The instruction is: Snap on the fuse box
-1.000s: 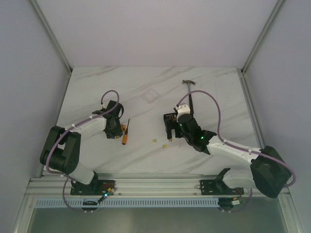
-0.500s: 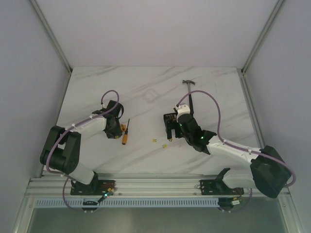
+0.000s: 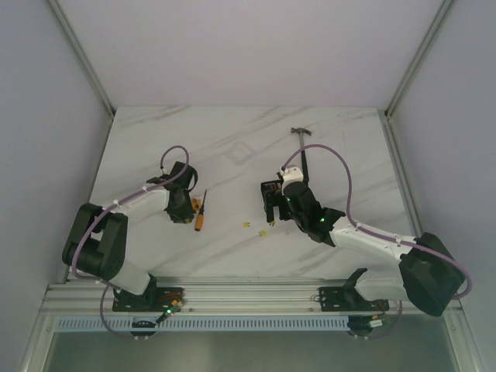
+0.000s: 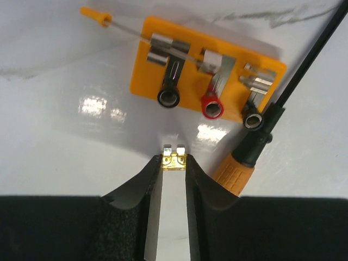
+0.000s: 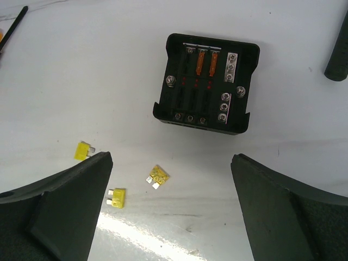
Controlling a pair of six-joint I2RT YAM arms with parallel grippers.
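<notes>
Left hand (image 4: 174, 166) pinches yellow fuse (image 4: 174, 161) — right hand (image 5: 169, 160) spread wide.

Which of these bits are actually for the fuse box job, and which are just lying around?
For the job: fuse box, clear lid, yellow fuse in the left gripper.
Lying about: hammer, screwdriver, orange block, three loose fuses.

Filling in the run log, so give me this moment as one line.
left pincer: shut on yellow fuse | right pincer: open by fuse box | fuse box: uncovered
</notes>
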